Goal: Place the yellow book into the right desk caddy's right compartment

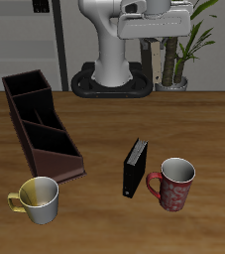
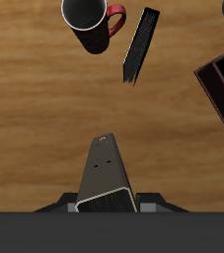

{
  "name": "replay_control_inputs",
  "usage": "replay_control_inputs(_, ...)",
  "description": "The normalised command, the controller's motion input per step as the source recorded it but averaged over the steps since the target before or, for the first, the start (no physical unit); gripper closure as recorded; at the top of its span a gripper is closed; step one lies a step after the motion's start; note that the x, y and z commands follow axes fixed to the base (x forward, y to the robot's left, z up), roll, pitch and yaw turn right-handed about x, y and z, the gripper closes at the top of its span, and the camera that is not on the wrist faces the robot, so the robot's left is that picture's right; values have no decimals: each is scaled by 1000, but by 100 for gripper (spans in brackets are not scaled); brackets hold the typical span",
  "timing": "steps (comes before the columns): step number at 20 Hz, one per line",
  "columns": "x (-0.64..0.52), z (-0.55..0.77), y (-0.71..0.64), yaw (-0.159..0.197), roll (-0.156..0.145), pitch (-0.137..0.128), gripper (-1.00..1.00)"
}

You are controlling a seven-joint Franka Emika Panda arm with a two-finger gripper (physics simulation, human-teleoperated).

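A black book [image 1: 135, 167] stands upright on its edge on the table and looks mostly dark with a thin pale edge; it also shows in the wrist view [image 2: 140, 44]. The right desk caddy [image 1: 43, 124] is a long maroon-brown tray with dividers, one of them slanted; one corner of it shows in the wrist view [image 2: 220, 84]. Its right compartment [image 1: 25, 87] is the squarish end section farthest back, and it is empty. My gripper [image 1: 150, 30] hangs high over the back of the table, well away from the black book, and holds the yellow book. In the wrist view both fingers show, one on each side of the held book.
A red mug [image 1: 173, 184] stands close beside the black book, near the table's front edge, and shows in the wrist view [image 2: 92, 22]. A white mug with a yellow inside [image 1: 40, 198] stands just in front of the caddy's near end. The robot's base [image 1: 109, 64] is at the back.
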Motion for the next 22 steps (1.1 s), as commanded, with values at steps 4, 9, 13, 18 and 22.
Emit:
replay_control_inputs(4, 23, 140, -544, 0, 22, 23, 100)
replay_control_inputs(9, -29, 185, -689, -18, -41, -17, 100)
replay_control_inputs(13, -93, 196, -520, -7, -78, -53, 100)
replay_control_inputs(18, -83, 136, -603, -45, -104, -35, 100)
replay_control_inputs(22, -18, 32, -543, -43, -100, -13, 100)
